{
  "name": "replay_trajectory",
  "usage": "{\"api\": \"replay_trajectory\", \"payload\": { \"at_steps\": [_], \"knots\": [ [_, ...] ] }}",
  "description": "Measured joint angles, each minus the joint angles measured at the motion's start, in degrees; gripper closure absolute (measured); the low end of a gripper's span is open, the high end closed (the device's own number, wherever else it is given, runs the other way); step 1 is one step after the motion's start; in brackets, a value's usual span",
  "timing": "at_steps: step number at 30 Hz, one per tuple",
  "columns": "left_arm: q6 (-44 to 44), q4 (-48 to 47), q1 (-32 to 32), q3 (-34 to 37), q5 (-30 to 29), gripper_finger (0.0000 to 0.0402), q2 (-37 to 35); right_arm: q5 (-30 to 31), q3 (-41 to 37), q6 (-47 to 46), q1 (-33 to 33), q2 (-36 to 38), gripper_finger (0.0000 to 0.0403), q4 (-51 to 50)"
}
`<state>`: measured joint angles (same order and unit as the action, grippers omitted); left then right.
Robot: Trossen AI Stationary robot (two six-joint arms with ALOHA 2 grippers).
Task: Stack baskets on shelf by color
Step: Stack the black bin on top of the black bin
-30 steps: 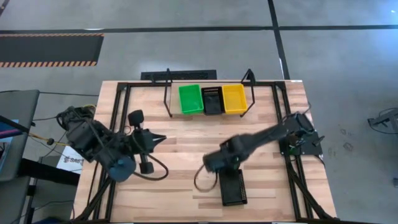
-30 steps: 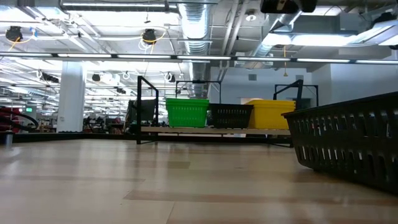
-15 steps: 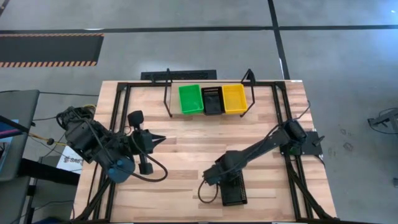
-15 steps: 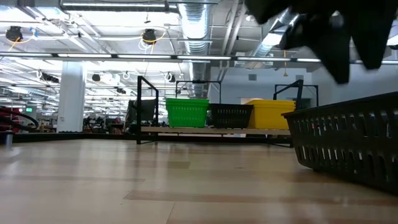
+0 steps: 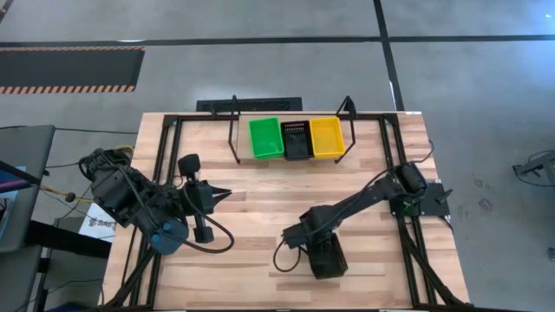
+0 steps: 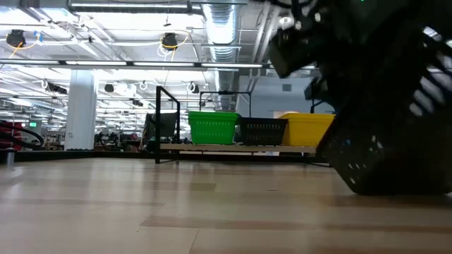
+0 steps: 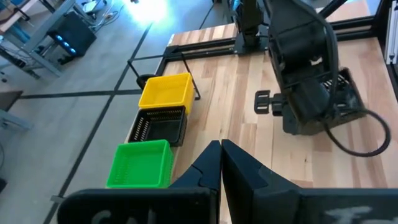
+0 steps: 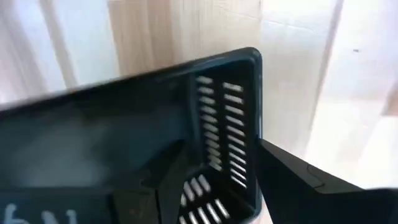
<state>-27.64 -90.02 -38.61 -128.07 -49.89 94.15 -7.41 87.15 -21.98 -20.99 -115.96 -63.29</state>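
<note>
The black basket (image 5: pixel 329 258) I am after lies near the front edge of the tabletop (image 5: pixel 260 199), well apart from the shelf (image 5: pixel 290 139), where a green basket (image 5: pixel 265 138), a second black one (image 5: pixel 296 139) and a yellow basket (image 5: pixel 326 137) already sit side by side. My right gripper (image 5: pixel 319 251) is down on it, fingers about half open and straddling one mesh end wall, one finger inside and one outside; nothing is pinched yet.

My worry is the grip: the wall is thin and perforated, so if I close off-centre or too shallow, the basket could tilt, swing or slip out on the lift. It already looks skewed, so I may be nudging it.

My right arm reaches low and long across the tabletop from its base. My left gripper (image 7: pixel 221 163) waits at the left side, fingers pressed together, empty.
</note>
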Motion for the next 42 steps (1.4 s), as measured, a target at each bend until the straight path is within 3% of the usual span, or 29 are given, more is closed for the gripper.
{"api": "replay_trajectory", "payload": {
  "at_steps": [6, 18, 30, 42],
  "knots": [
    [0.0, 0.0, 0.1, 0.0, -0.1, 0.0401, 0.0, -1.5, -0.8, 1.1, 1.2, -0.1, 0.0215, -0.2],
    [1.1, 0.0, 1.4, 0.0, -0.7, 0.0401, 0.0, -1.5, 10.1, 2.6, 1.3, 0.0, 0.0223, -2.1],
    [1.9, 0.0, 1.6, 0.0, 0.1, 0.0401, 0.0, -1.5, 10.0, 4.6, -1.0, 0.0, 0.0221, -3.7],
    [1.8, 0.0, 1.6, 0.0, 1.6, 0.0401, 0.0, -1.9, 1.2, 2.9, -2.3, 0.0, 0.0222, 1.9]
  ]
}}
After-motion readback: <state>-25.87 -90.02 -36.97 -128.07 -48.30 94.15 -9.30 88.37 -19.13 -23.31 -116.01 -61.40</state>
